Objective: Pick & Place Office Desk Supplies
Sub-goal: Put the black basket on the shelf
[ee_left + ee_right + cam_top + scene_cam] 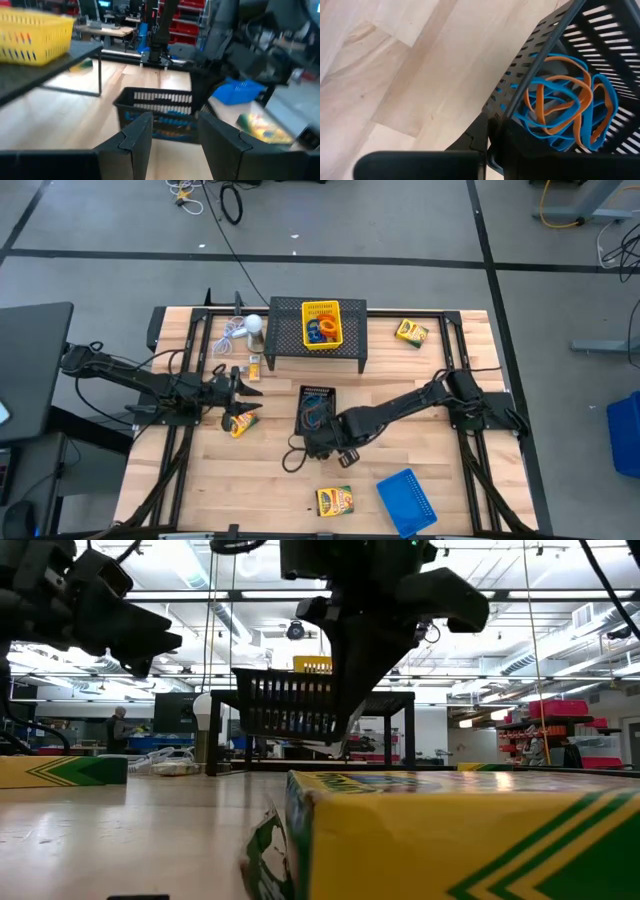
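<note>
The black mesh tray (315, 405) holds blue and orange rubber bands (565, 105). My right gripper (322, 438) is shut on its near end and carries it above the table (285, 705). My left gripper (243, 383) hovers open to the tray's left, its fingers pointing at the tray (155, 105). One crayon box (240, 423) lies flat just near of the left gripper, and a small, narrow yellow-and-white item lies just beyond it. A second crayon box lies far right and another (335, 500) near the front edge. The yellow tray (322, 325) sits on the black stand. The blue tray (407, 500) lies front right. My right gripper holds the black tray by its near end wall (507, 100), close to a corner. One finger (480, 142) is outside the wall and the other is inside the tray. The fingers come from above, slanting down. The tray is lifted clear of the table, slightly tilted.
The large black mesh stand (355, 345) occupies the far middle of the table. A white round object with a cord (254, 323) lies left of it. Bare wood shows between the stand and the front edge, right of centre (440, 440).
</note>
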